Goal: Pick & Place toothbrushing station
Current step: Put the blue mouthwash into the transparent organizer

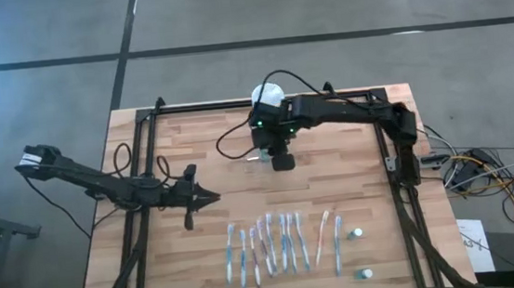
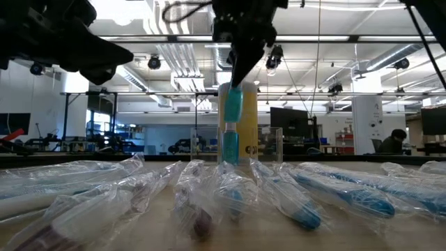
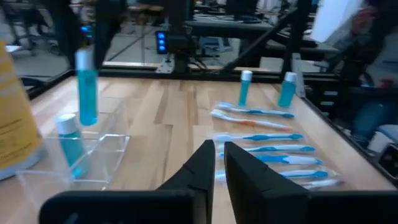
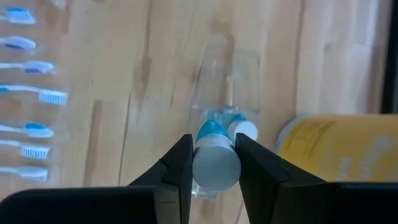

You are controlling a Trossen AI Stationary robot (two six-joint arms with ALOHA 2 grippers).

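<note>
Toothbrushing station (image 4: 227, 84) lengthwise away from yellow jar (image 4: 339, 146)

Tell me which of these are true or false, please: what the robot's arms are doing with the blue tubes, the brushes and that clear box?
1. The right gripper holds a blue tube above the clear holder. True.
2. The clear holder is empty. False: one tube already stands in it.
3. The left gripper holds a toothbrush. False: it is empty, its fingers nearly together.
4. Wrapped toothbrushes lie in a row on the table. True.
5. The yellow jar stands beside the holder. True.
</note>
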